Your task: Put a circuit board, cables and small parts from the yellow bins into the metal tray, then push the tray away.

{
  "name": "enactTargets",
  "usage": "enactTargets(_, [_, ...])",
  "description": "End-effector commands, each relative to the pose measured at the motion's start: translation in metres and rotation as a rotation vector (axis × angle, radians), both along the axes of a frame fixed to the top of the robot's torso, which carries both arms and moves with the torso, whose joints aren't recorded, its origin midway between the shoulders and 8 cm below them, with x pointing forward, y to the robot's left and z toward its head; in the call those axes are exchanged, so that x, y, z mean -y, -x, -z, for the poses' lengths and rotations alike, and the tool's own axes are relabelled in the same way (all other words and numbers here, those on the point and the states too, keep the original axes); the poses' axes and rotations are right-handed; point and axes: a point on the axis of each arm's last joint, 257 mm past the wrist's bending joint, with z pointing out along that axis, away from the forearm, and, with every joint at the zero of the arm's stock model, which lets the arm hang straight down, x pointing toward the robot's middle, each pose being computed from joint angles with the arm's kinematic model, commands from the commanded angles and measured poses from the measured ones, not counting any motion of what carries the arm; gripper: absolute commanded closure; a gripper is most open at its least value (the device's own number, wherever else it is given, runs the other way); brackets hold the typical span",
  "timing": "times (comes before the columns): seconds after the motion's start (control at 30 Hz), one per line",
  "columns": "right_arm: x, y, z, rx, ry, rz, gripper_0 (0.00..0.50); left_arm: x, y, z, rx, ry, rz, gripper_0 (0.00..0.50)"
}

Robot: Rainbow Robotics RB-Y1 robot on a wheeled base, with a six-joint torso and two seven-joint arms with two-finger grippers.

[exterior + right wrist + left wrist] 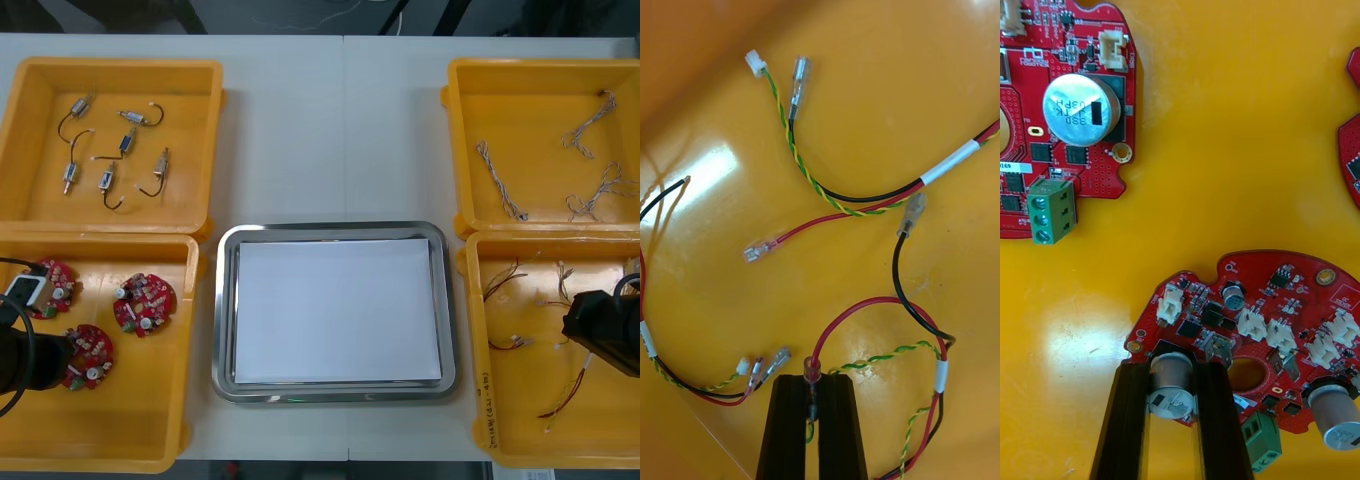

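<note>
Four yellow bins flank tray on light table.

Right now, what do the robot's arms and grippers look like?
Both arms are black: the left arm carries a white block and a looping black cable near its wrist, the right arm is boxy. The left gripper and right gripper each have two flat, straight black fingers.

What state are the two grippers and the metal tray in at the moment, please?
Left gripper: in the near left yellow bin, fingers shut on a circuit board by its silver cylinder.
Right gripper: in the near right yellow bin, fingers shut on a red and yellow cable at its connector.
Metal tray: white inside, nothing loaded yet.
</note>
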Motion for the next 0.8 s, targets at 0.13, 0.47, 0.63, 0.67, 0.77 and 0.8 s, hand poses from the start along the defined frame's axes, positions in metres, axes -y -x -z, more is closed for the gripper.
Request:
enactTargets(0.13, [-0.01,-0.002,-0.006,0.019,0.008,-0.011,0.398,-0.012,-0.018,-0.024,0.035,-0.052,0.045,0.0])
enactTargets(0.47, [-0.011,-0.002,-0.005,0.018,0.002,-0.001,0.0,-0.013,-0.021,-0.036,0.037,-0.025,0.03,0.0])
enactTargets(0.63, [-0.009,-0.004,-0.009,0.029,0.002,0.007,0.0,-0.016,-0.016,-0.061,0.006,-0.025,0.064,0.0])
enactTargets(0.67, [-0.009,-0.005,-0.011,0.033,0.002,0.007,0.0,-0.017,-0.015,-0.064,0.001,-0.025,0.067,0.0])
enactTargets(0.77, [-0.004,-0.005,-0.019,0.039,0.018,0.005,0.0,-0.018,-0.009,-0.074,-0.019,-0.026,0.091,0.0])
enactTargets(0.8, [-0.002,-0.004,-0.024,0.037,0.025,0.006,0.0,-0.017,-0.007,-0.078,-0.021,-0.024,0.103,0.0])
